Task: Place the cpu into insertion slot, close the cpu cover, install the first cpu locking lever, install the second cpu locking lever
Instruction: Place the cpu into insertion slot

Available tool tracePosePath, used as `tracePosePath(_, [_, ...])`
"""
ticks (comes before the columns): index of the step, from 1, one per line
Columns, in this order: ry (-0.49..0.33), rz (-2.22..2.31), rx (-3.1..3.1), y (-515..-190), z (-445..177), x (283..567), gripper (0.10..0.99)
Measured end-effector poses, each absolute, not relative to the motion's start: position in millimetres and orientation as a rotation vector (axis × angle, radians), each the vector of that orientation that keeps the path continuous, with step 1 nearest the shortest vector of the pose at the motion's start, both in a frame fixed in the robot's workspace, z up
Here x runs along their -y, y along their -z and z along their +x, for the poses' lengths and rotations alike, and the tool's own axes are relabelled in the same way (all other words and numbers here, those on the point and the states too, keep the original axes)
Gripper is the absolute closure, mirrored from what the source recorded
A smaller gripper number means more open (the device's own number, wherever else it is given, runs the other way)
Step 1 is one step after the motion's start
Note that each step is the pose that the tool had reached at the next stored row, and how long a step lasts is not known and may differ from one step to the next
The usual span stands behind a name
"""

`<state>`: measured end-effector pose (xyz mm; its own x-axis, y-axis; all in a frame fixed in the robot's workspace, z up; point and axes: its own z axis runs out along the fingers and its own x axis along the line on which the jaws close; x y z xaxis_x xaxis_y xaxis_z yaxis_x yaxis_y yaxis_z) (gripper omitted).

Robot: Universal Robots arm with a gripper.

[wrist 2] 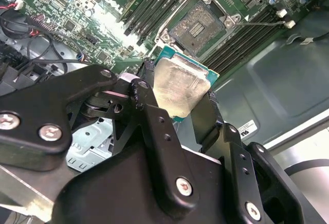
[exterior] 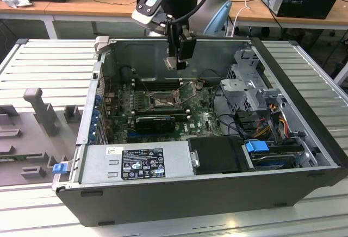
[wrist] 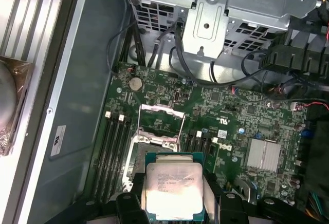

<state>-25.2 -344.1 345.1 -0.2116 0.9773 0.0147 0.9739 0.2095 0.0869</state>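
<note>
So, in the exterior view the arm point(exterior: 155, 8) hangs over the open computer case point(exterior: 179, 193) sitting on the tabletop point(exterior: 43, 63). Its jaws are clamped on the cpu point(exterior: 172, 63), up in the air above the green motherboard point(exterior: 196, 120). The insertion slot point(exterior: 161, 102) sits lower down, well apart from the chip.

In the second wrist view the cpu point(wrist 2: 180, 85) shows its silvery top, pinched on two sides between the black jaws. The insertion slot point(wrist 2: 198, 26) lies bare beyond it, right beside the long memory slots point(wrist 2: 146, 5).

In the first wrist view the cpu point(wrist: 173, 185) is gripped the same way, hovering off the board. The cpu cover point(wrist: 161, 117) is flipped open past the slot, and a metal drive cage point(wrist: 205, 8) sits further off.
</note>
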Motion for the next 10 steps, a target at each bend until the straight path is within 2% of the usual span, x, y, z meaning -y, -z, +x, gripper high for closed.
tracePosePath(10, [-0.117, 1.945, -2.407, -336.6, -25.2, 344.1, 0.557])
